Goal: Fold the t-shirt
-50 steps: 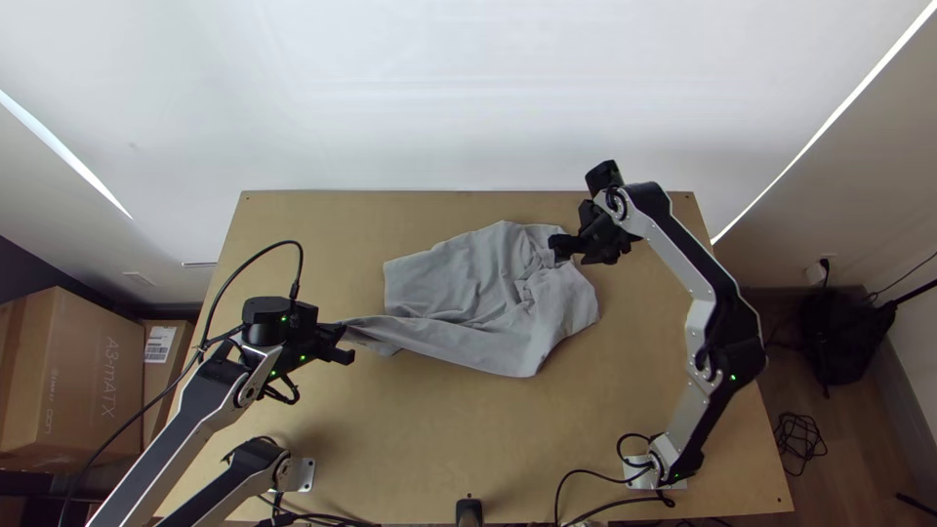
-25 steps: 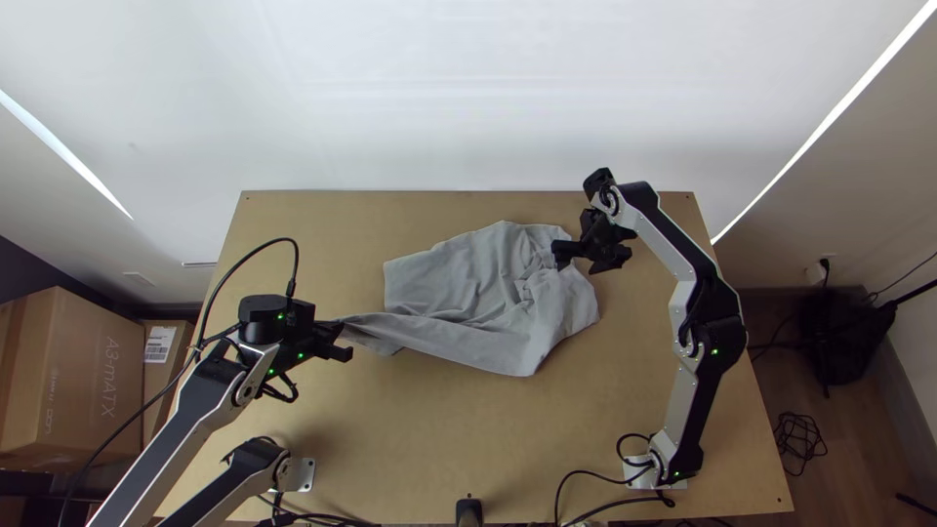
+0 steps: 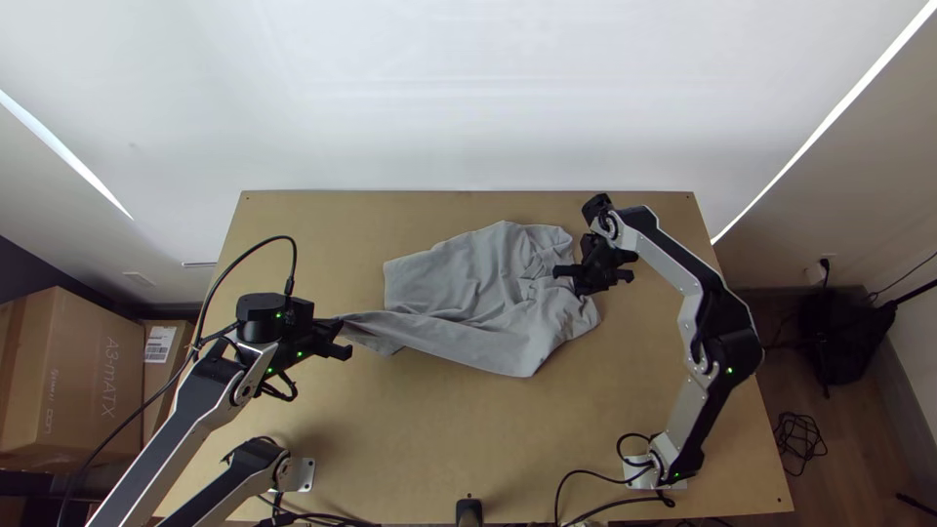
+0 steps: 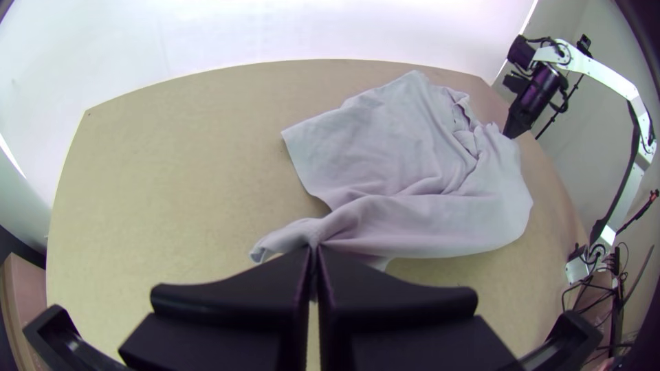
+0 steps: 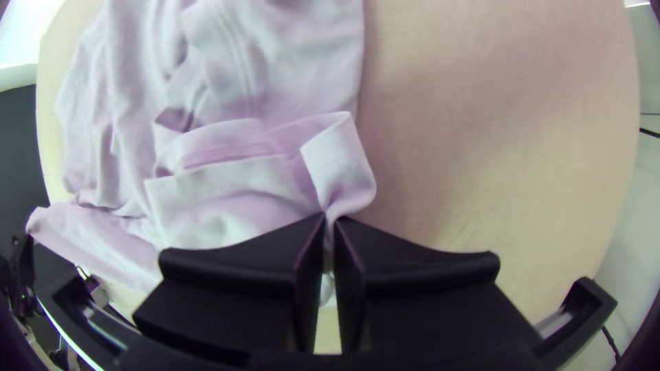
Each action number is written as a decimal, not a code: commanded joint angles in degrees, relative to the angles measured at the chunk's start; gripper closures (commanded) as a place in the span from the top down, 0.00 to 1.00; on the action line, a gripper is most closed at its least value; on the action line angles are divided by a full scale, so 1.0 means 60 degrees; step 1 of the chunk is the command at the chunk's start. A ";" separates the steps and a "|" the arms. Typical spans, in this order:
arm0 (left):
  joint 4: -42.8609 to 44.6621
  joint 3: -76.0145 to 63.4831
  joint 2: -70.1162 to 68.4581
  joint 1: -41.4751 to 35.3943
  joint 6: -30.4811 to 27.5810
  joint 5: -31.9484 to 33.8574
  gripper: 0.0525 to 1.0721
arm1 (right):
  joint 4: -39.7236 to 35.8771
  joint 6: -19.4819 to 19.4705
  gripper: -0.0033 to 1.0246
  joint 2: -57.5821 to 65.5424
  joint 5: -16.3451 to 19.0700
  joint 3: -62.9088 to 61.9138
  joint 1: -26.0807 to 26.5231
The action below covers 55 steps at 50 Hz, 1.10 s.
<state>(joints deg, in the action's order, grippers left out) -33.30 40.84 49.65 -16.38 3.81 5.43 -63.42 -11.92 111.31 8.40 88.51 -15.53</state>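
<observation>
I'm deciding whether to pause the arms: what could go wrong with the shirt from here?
The left gripper pinches a narrow, gathered part of the t-shirt, so lifting there could set in creases or a twist. The right gripper holds just a small pinch of cloth, which might slip out under a pull. The shirt between them lies rumpled, so folding it now would probably come out uneven.

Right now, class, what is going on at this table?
Two robot arms have hold of a grey t-shirt on a wooden table. The left gripper pinches a narrow, drawn-out end; the right gripper pinches a bit of cloth at the opposite side. The shirt lies wrinkled and uneven, not yet neatly folded.
</observation>
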 commanded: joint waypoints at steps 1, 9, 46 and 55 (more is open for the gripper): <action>-0.0017 0.0239 0.0046 0.0050 -0.0035 0.0091 0.02 | 0.0008 0.0054 0.02 -0.1251 -0.0024 -0.0367 -0.0429; -0.0017 0.0239 0.0016 0.0050 -0.0006 0.0091 0.02 | -0.0094 0.0112 0.02 -0.2672 -0.0024 -0.1129 -0.1396; -0.0046 0.0298 0.0031 0.0050 -0.0020 0.0091 0.02 | -0.0461 -0.0152 0.89 -0.4196 0.0240 -0.1817 -0.1235; -0.0046 0.0356 0.0016 0.0064 -0.0020 0.0091 0.02 | -0.0226 0.0727 0.89 -0.3580 0.0313 -0.1920 -0.0210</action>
<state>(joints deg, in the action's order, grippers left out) -33.32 40.95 49.65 -16.38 3.81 5.43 -64.49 -10.74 87.11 9.74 78.15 -18.26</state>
